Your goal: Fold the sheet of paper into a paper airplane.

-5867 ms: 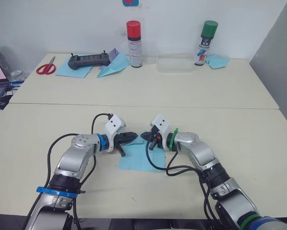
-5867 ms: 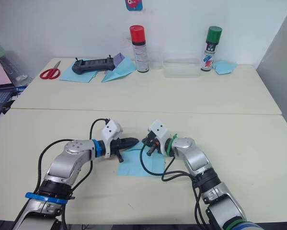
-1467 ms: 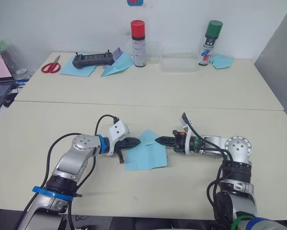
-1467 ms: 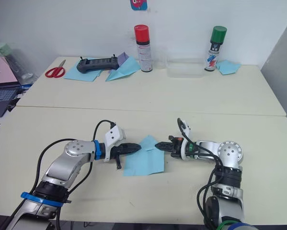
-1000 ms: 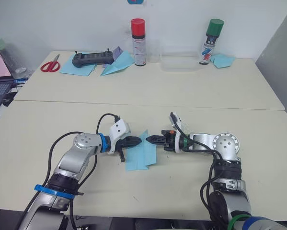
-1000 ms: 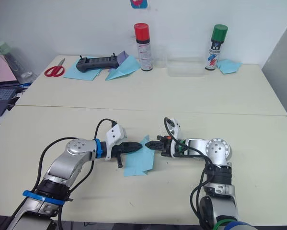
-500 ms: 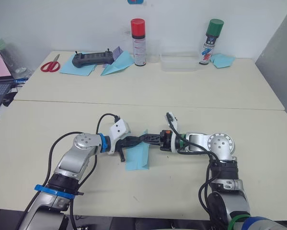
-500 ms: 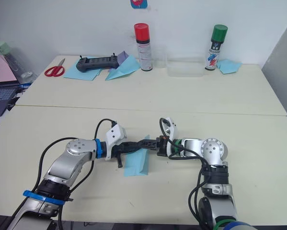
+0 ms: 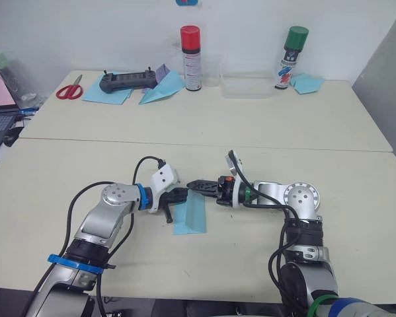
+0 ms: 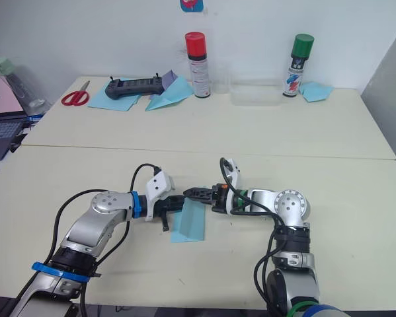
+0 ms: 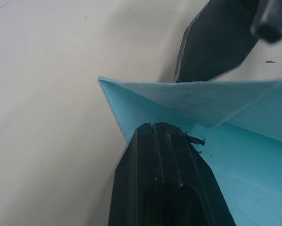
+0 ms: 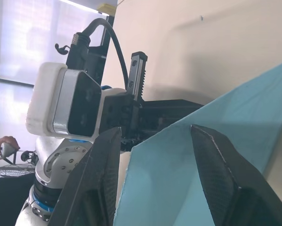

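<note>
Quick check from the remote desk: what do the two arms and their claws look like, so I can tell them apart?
Both arms are silver metal with loose black cables and white wrist camera blocks. The left arm has blue rings; its left claw has two black fingers. The right arm has a green ring and orange detail near the right claw, which is also black-fingered.

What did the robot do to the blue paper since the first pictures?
The right pincer swept the right half of the sheet of paper over toward the left pincer, folding it into a narrower strip. The left pincer stayed shut on the paper's left edge. The far table's things did not move.
</note>
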You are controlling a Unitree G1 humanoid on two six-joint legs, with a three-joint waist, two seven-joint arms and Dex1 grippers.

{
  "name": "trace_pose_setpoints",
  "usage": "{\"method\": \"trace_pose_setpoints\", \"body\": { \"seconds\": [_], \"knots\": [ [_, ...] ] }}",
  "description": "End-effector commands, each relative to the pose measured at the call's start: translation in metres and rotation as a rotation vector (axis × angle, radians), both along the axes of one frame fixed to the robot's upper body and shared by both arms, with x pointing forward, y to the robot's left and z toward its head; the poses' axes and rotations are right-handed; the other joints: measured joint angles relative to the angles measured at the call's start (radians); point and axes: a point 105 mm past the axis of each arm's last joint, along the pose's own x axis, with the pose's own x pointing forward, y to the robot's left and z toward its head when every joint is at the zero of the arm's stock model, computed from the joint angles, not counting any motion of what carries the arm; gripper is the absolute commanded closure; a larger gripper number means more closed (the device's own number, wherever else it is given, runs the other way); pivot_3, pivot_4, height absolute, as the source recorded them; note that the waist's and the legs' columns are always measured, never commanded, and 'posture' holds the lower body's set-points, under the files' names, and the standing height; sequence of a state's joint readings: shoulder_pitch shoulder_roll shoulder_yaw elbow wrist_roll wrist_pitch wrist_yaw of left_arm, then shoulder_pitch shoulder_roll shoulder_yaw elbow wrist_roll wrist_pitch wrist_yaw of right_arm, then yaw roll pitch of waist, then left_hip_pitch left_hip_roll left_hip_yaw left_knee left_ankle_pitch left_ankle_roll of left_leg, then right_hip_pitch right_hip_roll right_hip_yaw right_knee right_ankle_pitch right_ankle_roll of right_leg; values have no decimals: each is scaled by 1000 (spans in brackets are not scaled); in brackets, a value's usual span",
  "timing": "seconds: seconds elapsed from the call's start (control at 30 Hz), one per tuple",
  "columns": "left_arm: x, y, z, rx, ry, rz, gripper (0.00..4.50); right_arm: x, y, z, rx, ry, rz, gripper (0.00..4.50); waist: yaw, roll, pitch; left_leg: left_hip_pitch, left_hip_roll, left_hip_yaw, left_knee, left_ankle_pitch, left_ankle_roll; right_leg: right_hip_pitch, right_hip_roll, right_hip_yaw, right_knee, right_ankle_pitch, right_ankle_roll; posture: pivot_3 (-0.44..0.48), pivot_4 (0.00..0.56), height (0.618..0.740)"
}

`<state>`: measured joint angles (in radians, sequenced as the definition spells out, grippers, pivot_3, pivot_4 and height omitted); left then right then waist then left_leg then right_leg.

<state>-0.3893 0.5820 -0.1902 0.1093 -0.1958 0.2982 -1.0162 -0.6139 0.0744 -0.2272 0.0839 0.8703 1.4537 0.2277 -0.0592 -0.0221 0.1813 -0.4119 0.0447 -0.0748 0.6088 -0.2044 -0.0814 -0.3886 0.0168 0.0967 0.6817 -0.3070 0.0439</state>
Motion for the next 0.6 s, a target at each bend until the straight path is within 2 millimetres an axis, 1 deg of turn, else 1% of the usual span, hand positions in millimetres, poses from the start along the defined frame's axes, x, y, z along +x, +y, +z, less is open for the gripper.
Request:
{"method": "trace_pose_setpoints", "body": {
  "seconds": [0.03,0.07,0.2,0.23,0.33,0.43,0.6],
  "knots": [
    [-2,5,-12,45,38,21,4500,1,7,-1,-33,-74,1,2507,0,0,0,0,0,0,0,0,0,0,0,0,0,0,0,0,150,740],
    [-2,6,-12,46,39,22,4500,1,8,-2,-43,-94,7,2736,0,0,0,0,0,0,0,0,0,0,0,0,0,0,0,0,150,740],
    [-1,14,-11,60,40,38,4500,-1,12,-5,-71,-154,34,4213,-2,0,0,0,0,0,0,0,0,0,0,0,0,0,0,0,150,740],
    [-1,16,-10,63,41,41,4500,-2,13,-6,-79,-168,41,4464,-3,0,0,0,0,0,0,0,0,0,0,0,0,0,0,0,150,740],
    [-2,22,-8,72,47,47,4500,-4,18,-9,-103,-215,61,4464,-7,0,0,0,1,0,0,0,0,0,1,0,0,0,0,0,150,740],
    [-3,31,-3,87,56,51,4500,-4,22,-14,-174,-338,89,4464,-21,0,0,1,1,0,0,0,0,0,1,0,0,0,0,0,150,740],
    [1,42,12,86,43,89,4500,-3,27,-23,-245,-476,124,4464,-30,0,0,1,1,0,0,0,0,0,1,0,1,0,0,0,150,740]
  ]
}}
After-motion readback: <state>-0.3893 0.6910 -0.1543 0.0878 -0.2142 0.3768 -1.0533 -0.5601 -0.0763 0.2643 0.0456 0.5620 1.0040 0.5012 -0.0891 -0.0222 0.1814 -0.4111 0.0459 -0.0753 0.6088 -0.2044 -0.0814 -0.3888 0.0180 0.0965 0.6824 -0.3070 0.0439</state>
